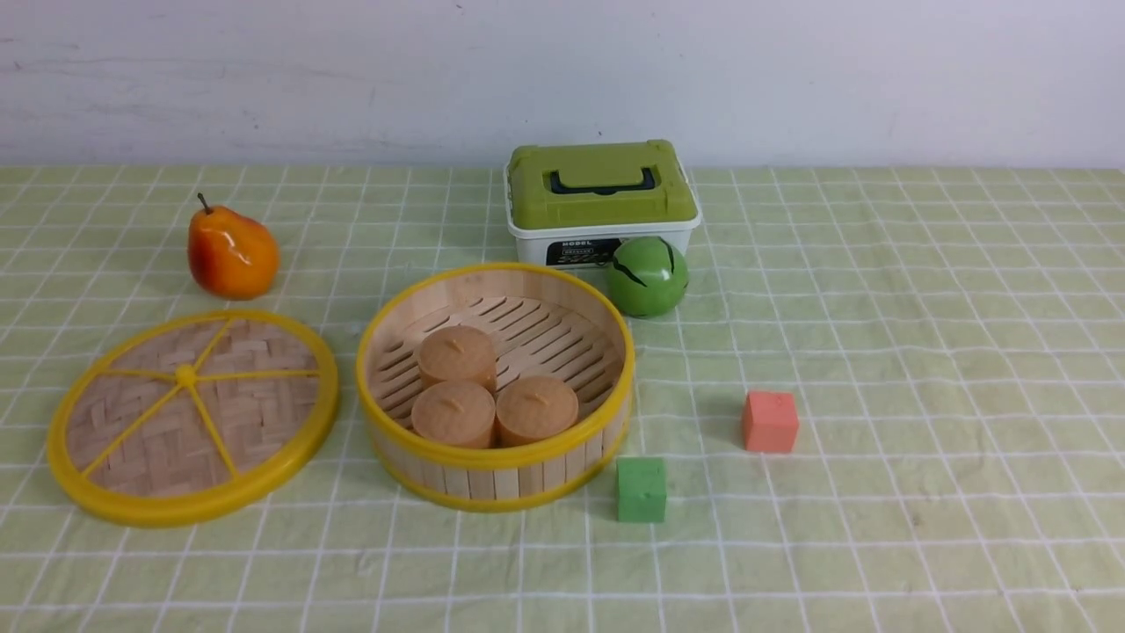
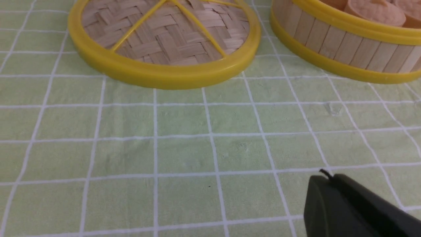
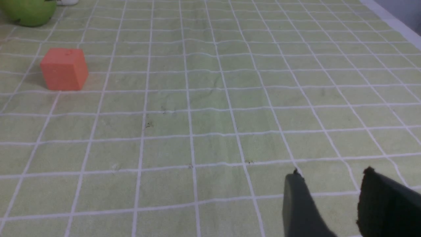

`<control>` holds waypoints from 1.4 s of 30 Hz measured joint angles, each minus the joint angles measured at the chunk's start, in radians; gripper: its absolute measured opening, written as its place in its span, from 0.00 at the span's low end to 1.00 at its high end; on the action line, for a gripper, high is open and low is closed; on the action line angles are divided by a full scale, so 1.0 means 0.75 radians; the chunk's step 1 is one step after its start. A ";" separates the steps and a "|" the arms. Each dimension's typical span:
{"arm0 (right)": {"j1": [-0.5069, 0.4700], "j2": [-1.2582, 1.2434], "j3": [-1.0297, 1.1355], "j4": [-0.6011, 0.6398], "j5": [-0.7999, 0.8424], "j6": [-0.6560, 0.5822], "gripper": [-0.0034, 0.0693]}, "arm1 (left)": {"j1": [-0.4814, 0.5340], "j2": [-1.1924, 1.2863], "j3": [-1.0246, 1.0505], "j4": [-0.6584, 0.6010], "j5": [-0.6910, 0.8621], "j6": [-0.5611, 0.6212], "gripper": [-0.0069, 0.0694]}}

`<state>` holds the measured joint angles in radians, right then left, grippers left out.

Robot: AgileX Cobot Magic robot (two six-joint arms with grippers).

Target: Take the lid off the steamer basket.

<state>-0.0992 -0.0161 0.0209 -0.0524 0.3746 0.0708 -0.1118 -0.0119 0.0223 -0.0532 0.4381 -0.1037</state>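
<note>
With the lid (image 1: 193, 418) flat at lower left beside the steamer basket (image 1: 492, 457), a stray sweep by the empty, tightly closed left gripper (image 2: 329, 179) or the slightly parted right gripper (image 3: 331, 171) could knock it.

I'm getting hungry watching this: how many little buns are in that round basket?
3, clustered in the steamer basket: the rear bun, the front left bun and the front right bun. The basket is uncovered, so none seems hidden.
</note>
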 joint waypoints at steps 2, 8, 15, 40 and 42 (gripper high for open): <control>0.000 0.000 0.000 0.000 0.000 0.000 0.38 | 0.013 0.000 0.000 0.005 -0.001 -0.014 0.07; 0.000 0.000 0.000 0.000 0.000 0.000 0.38 | 0.017 0.000 0.000 0.011 -0.001 -0.021 0.07; 0.000 0.000 0.000 0.000 0.000 0.000 0.38 | 0.017 0.000 0.000 0.016 -0.001 -0.022 0.07; 0.000 0.000 0.000 0.000 0.000 0.000 0.38 | 0.017 0.000 0.000 0.016 -0.002 -0.026 0.07; 0.000 0.000 0.000 0.000 0.000 0.000 0.38 | 0.017 0.000 0.000 0.019 -0.002 -0.026 0.07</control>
<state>-0.0992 -0.0161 0.0209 -0.0524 0.3746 0.0708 -0.0990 -0.0119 0.0225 -0.0389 0.4364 -0.1231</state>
